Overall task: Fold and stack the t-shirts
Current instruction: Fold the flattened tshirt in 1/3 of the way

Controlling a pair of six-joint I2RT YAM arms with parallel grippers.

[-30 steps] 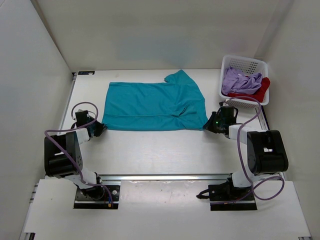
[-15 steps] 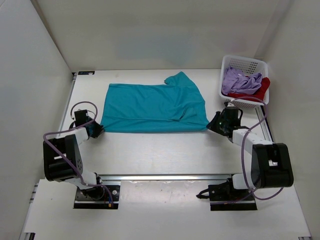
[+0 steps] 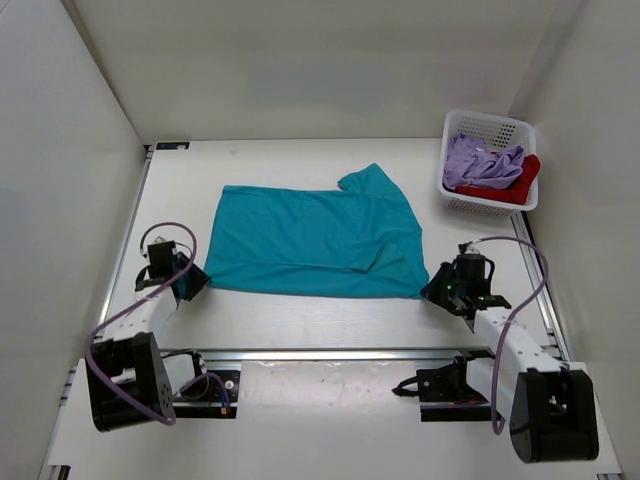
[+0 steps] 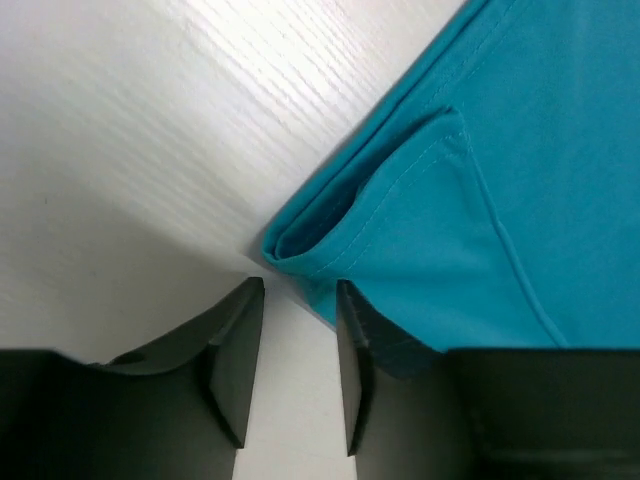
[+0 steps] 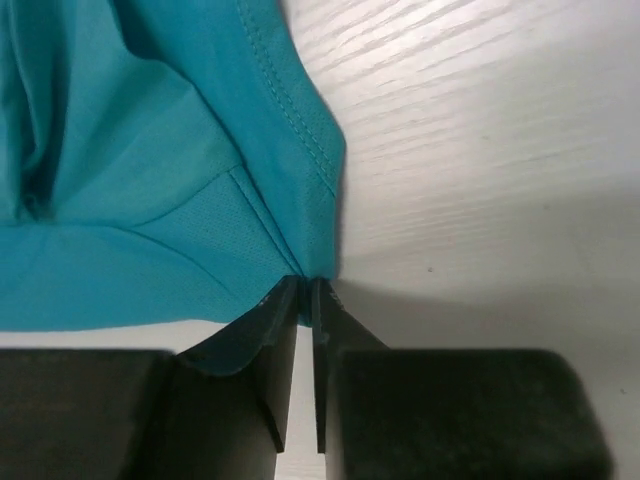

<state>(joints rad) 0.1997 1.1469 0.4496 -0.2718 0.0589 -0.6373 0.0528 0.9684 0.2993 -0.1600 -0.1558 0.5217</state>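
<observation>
Three t-shirts [image 3: 310, 240], one basket [image 3: 487, 128].

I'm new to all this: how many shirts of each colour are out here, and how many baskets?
teal shirt: 1
lavender shirt: 1
red shirt: 1
white basket: 1
Total: 4

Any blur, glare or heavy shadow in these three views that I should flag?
Top external: even soft light, sharp, faint teal cast on the back wall. Left wrist: teal shirt stitching crisp, table washed out and soft at upper left. Right wrist: sharp grain, dark shadow beside the shirt's corner.
</observation>
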